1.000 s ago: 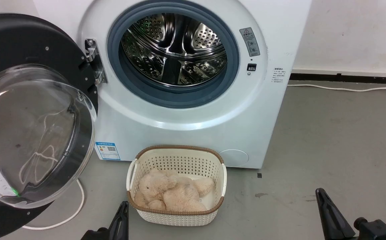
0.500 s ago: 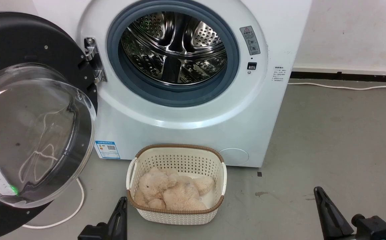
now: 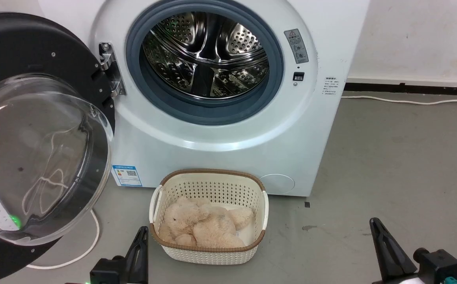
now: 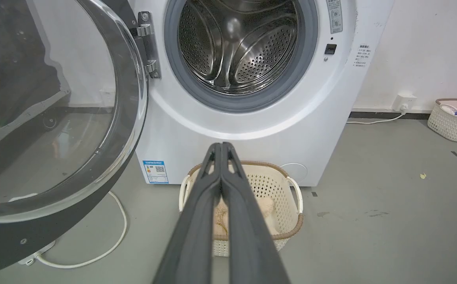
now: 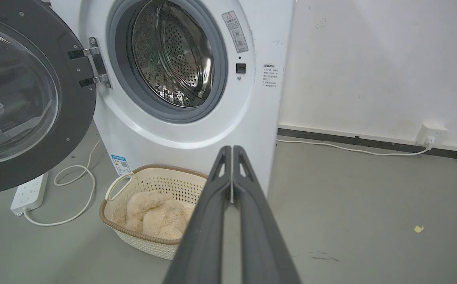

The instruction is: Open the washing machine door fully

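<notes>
The white washing machine [image 3: 228, 146] [image 4: 252, 130] [image 5: 196, 134] stands ahead with its steel drum exposed. Its big black washing machine door [image 3: 27, 43] [image 4: 55, 118] [image 5: 27, 98] with the bulging glass bowl is swung wide open to the left on its hinge [image 3: 108, 69]. My left gripper [image 3: 143, 230] [image 4: 221, 146] sits low at the lower left, shut and holding nothing, well clear of the door. At the lower right my right gripper [image 3: 374, 223] [image 5: 232, 148] is shut and holding nothing too.
A cream basket [image 3: 260, 197] [image 4: 295, 193] [image 5: 114, 189] holding a beige plush toy [image 3: 200, 227] sits on the floor before the machine. A white cable [image 3: 90, 244] and power strip [image 5: 27, 193] lie under the door. Another basket [image 4: 453, 118] stands far right by the wall.
The whole head view has shifted slightly, so the camera moved. Both grippers show a little higher in the head view. The door stands as before.
</notes>
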Controlling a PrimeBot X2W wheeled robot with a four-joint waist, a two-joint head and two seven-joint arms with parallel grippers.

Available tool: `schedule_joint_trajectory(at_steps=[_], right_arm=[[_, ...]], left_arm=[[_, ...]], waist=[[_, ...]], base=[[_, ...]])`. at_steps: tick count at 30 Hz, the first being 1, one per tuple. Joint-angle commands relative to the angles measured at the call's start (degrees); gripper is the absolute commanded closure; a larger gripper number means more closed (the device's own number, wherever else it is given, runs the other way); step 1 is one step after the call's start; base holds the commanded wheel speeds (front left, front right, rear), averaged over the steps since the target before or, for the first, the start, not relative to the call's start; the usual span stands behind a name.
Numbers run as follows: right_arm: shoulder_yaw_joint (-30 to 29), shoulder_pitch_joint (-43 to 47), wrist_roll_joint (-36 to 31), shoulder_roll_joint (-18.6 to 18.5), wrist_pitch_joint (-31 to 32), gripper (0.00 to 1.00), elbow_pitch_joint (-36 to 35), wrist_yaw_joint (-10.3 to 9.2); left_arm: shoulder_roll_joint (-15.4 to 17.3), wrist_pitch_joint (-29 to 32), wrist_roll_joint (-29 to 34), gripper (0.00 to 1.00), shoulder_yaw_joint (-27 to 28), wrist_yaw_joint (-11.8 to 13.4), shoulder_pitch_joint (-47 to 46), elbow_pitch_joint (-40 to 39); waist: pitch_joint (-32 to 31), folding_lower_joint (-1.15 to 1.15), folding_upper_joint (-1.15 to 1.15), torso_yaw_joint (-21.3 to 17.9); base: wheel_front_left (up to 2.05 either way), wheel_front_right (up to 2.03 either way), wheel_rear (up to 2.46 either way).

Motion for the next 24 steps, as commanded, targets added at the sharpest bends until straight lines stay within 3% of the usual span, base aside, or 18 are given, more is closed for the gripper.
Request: schedule_joint_trajectory(at_steps=[1, 24], right_arm=[[0.1, -1.2, -0.5, 0.0, 0.2, 1.0, 0.0, 0.01], [0.3, -2.8, -1.3, 0.0, 2.7, 1.0, 0.0, 0.02]], left_arm=[[-0.3, 0.2, 0.7, 1.0, 0.5, -0.3, -0.7, -0.2], [-1.9, 2.8, 3.4, 1.0, 3.5, -2.2, -2.1, -0.9]], waist=[[0.0, 0.0, 0.0, 0.0], [0.6, 0.0, 0.0, -0.2]], base=[[0.0, 0.0, 0.0], [0.0, 0.0, 0.0]])
